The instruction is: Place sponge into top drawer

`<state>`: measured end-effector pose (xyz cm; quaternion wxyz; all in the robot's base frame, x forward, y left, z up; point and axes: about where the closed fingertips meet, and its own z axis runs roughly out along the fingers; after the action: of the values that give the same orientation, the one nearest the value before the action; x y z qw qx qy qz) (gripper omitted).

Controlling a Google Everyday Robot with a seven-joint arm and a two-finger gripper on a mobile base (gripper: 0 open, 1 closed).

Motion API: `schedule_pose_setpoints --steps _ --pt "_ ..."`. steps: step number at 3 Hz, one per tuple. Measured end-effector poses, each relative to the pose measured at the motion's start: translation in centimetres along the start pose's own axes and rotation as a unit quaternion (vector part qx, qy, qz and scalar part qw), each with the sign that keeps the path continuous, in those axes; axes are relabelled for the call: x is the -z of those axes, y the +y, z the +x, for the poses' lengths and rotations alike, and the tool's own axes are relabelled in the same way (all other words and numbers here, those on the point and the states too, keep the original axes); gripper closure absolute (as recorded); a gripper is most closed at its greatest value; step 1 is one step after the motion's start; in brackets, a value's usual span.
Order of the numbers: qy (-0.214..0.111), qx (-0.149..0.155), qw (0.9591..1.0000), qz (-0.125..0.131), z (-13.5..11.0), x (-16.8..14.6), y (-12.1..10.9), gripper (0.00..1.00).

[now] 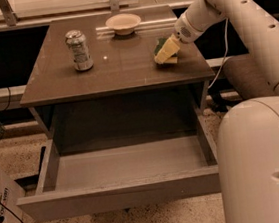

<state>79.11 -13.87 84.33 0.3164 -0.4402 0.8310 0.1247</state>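
The sponge (160,44) lies on the right side of the brown table top (114,68); a dark green edge and a bit of yellow foam show, and the rest is hidden. My gripper (164,54), with yellowish foam pads, reaches down from the right and sits right on the sponge. The top drawer (119,196) is pulled out below the table. Its pale grey inside (130,161) holds nothing.
A soda can (79,50) stands on the table's left side. A small white bowl (123,23) sits at the back middle. My white arm and body (261,160) fill the right side, next to the drawer's right end. A cardboard box (0,210) is on the floor at left.
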Motion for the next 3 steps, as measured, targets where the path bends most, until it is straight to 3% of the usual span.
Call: schedule_pose_setpoints --steps 1,2,3 --pt "0.019 0.049 0.9986 0.005 -1.1 3.6 2.5 0.96" --pt "0.058 0.115 0.9916 -0.005 -1.7 8.4 9.1 1.00" --pt "0.083 0.129 0.9874 -0.039 -0.2 9.7 15.2 1.00"
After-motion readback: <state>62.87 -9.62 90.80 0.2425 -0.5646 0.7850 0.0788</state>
